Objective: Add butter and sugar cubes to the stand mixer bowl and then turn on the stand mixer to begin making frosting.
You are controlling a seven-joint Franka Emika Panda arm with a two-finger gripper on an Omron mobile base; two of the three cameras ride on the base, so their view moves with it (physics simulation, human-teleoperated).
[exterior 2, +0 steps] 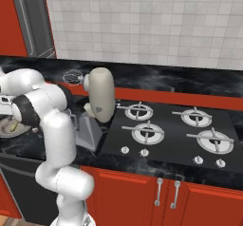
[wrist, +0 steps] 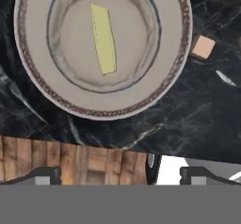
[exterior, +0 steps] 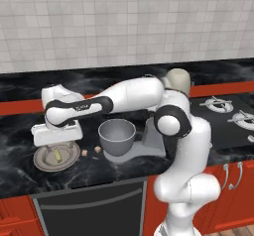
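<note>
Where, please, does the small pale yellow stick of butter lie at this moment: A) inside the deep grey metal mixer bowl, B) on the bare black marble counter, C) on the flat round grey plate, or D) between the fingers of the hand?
C: the pale yellow stick of butter lies in the middle of the flat round grey plate, untouched, with the hand open above it.

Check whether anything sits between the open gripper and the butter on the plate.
Nothing visible does. In the hand view the butter lies bare in the middle of the grey plate, with the gripper open above it. One sugar cube sits on the counter beside the plate's rim, off that path.
</note>
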